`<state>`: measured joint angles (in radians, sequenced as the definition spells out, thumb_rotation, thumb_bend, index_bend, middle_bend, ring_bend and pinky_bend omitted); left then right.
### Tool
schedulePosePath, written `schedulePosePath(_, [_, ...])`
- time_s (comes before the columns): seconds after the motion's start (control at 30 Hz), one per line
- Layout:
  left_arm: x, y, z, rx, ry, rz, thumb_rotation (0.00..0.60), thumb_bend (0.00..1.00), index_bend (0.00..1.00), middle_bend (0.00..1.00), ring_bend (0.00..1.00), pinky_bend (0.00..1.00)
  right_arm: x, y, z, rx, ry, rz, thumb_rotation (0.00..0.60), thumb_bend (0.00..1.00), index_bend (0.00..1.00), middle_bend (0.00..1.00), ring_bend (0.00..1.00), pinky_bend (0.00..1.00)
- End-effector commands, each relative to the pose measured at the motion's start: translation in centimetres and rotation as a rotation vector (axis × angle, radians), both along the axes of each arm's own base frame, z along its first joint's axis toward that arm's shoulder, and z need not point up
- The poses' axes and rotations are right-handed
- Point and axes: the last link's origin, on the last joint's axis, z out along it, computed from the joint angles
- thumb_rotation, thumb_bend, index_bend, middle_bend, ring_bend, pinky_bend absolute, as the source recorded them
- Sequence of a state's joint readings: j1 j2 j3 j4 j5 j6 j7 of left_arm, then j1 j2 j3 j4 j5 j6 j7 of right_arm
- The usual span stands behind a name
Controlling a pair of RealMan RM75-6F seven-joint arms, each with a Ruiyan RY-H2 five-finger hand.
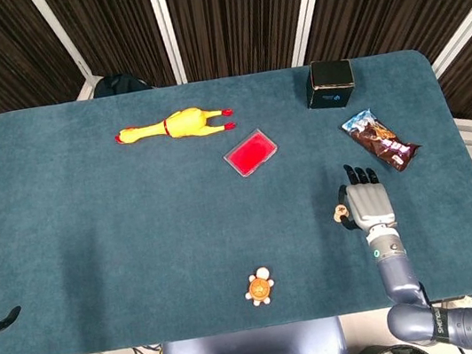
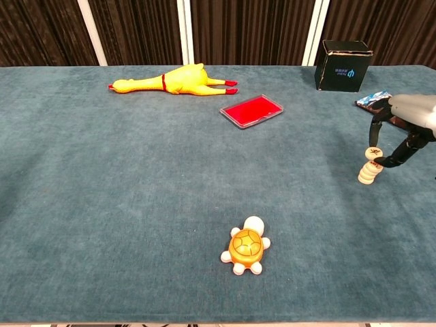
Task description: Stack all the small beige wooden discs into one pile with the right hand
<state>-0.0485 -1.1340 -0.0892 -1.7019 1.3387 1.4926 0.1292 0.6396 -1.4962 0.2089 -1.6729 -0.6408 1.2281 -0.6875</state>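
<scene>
fingers [image 2: 377,129] of the right hand [image 2: 407,121] pinch a disc [image 2: 372,153] above the pile [image 2: 368,173], snack packet [image 1: 380,141] and black box [image 2: 343,65] beyond.

Head view high, looking down; chest view low, near, forward; shared table [image 1: 90,218].

Over on the right, the grey robot right hand [image 2: 402,129] pinches a small beige wooden disc [image 2: 372,153] just above the short pile of beige discs [image 2: 368,173]. Orange toy turtle [image 2: 246,246] sits near the front, yellow rubber chicken [image 2: 174,80] lies far left.

One chicken [image 1: 176,125], turtle [image 1: 259,287], box [image 1: 331,83], disc pile [image 2: 370,170].
</scene>
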Motion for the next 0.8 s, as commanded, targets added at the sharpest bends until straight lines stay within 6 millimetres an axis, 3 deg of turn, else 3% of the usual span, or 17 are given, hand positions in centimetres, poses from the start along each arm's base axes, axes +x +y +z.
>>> schedulePosePath(0.03, [-0.02, 0.01, 0.01, 0.0, -0.001, 0.001, 0.6, 0.03, 0.09, 0.0, 0.0, 0.0, -0.18, -0.01, -0.08, 0.001, 0.001, -0.004, 0.6, 0.43, 0.53, 0.0, 0.0, 0.0])
schedulePosePath(0.8, [-0.05, 0.01, 0.02, -0.001, 0.0, 0.002, 0.6, 0.03, 0.09, 0.0, 0.0, 0.0, -1.02, 0.0, -0.4, 0.009, -0.001, -0.025, 0.6, 0.43, 0.53, 0.0, 0.0, 0.0])
